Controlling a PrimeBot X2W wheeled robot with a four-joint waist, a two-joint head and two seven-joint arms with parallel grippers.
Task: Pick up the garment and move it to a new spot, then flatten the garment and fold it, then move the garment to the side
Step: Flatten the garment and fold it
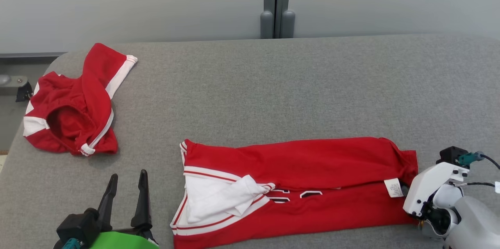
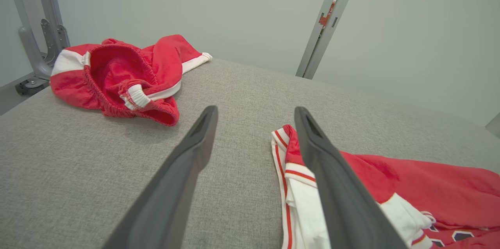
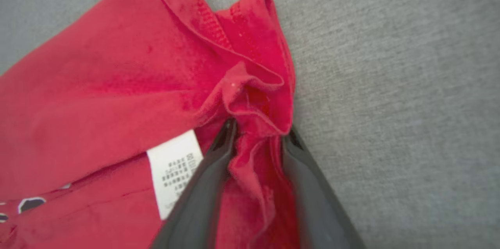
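The garment, a red jersey with white and red trim, lies folded lengthwise on the grey table, its white-lined collar end to the left. My right gripper is at its right end, fingers closing on a bunched fold of red cloth beside the white care label. In the head view that arm's pale wrist covers the fingers. My left gripper stands open over bare table left of the jersey, holding nothing. In the left wrist view the left gripper points past the jersey's collar corner.
A second piece, crumpled red shorts with white stripes, lies at the table's far left near the rounded edge. A grey post and pale wall stand behind the table. The table drops off at the left edge.
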